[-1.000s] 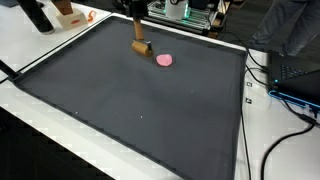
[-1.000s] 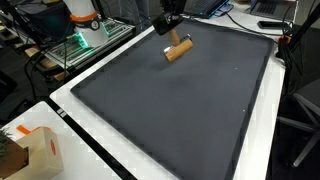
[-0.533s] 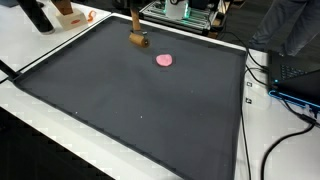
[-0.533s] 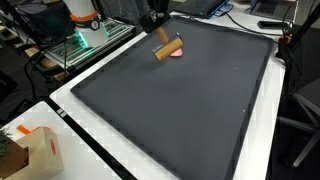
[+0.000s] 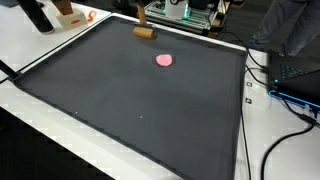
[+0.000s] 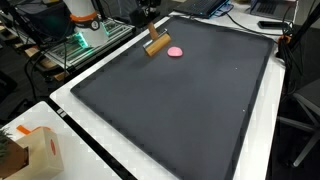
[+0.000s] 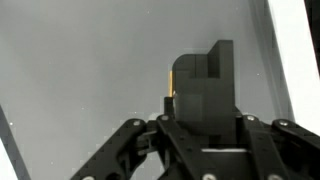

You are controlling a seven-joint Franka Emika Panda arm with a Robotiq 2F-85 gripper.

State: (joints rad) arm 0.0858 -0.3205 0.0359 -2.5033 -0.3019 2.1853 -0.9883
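A brown wooden roller with a handle (image 5: 146, 32) (image 6: 157, 46) hangs in the air over the far edge of a dark mat (image 5: 140, 115) (image 6: 190, 110), seen in both exterior views. My gripper (image 5: 142, 22) (image 6: 151, 34) is shut on its upper end. In the wrist view only a thin orange-brown strip of the roller shows beside the dark gripper (image 7: 205, 118), with grey mat below. A flat pink disc (image 5: 164, 60) (image 6: 175, 51) lies on the mat, a short way from the roller.
White table (image 5: 40, 45) surrounds the mat. A cardboard box (image 6: 28, 152) stands at one corner. An equipment rack with green lights (image 6: 85, 38) sits past the far edge. Cables and a laptop (image 5: 292, 85) lie beside the mat.
The gripper has carried the roller away from the pink disc, toward the far edge. The disc has stayed put.
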